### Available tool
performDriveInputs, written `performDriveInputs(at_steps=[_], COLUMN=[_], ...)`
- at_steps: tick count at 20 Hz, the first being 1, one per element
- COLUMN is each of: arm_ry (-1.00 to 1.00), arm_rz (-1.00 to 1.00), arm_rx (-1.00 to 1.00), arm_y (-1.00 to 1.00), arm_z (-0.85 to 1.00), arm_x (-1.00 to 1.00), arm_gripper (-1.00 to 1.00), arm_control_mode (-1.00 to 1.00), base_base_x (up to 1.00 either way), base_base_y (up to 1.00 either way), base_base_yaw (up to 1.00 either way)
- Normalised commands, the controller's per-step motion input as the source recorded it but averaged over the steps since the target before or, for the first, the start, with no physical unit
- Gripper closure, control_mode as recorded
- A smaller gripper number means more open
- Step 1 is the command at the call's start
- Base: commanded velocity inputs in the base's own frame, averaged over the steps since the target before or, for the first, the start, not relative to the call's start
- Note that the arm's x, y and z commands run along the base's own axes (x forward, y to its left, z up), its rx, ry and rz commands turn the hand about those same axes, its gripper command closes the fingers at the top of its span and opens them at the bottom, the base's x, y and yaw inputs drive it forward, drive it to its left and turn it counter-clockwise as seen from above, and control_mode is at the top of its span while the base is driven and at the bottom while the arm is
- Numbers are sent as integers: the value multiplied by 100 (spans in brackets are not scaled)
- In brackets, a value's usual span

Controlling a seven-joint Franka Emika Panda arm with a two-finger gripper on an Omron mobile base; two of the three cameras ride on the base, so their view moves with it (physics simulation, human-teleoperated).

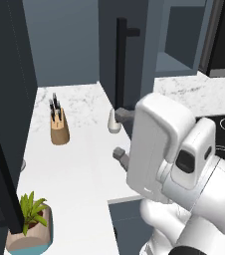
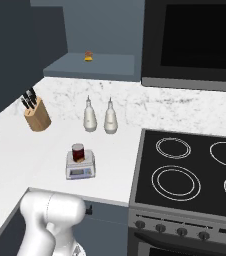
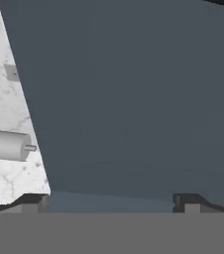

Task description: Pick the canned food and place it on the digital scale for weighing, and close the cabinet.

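You have the first half done: the can (image 2: 78,152) stands upright on the square plate of the scale (image 2: 80,167), on the counter (image 2: 30,165) well away from the gripper (image 3: 111,201), with two white bottles (image 2: 100,116) behind it by the wall and a knife block (image 2: 36,116) further to its left. What's in hand now is closing the cabinet. From the hand camera, reading left to right, you see marbled wall and a grey cylinder (image 3: 7,145) off to the gripper's left, then the flat slate-blue cabinet door (image 3: 134,99) spreading straight ahead and to its right, very close to the fingertips (image 3: 32,202). The fingers stand wide apart with nothing between them. In the left base view the arm is raised high, the hand facing the door, whose black bar handle (image 1: 120,60) is ahead of it; the door looks swung out, the shelf behind exposed. Your next move, as I judge it, is a steady push on the door face until it seats shut; no grip needed, but watch the fingers don't skid off the panel edge.
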Motion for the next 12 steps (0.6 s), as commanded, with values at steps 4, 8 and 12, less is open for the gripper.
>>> performDriveInputs(at_steps=[4,8,12], arm_ry=[-21,-9,0], arm_rz=[-12,-10,-5], arm_rx=[29,17,6], arm_y=[16,10,0], arm_z=[-55,-28,-26], arm_x=[22,38,52], arm_gripper=[-100,-100,-100], arm_control_mode=[-100,-100,-100], base_base_x=[0,0,0], base_base_y=[0,0,0], base_base_yaw=[0,0,0])
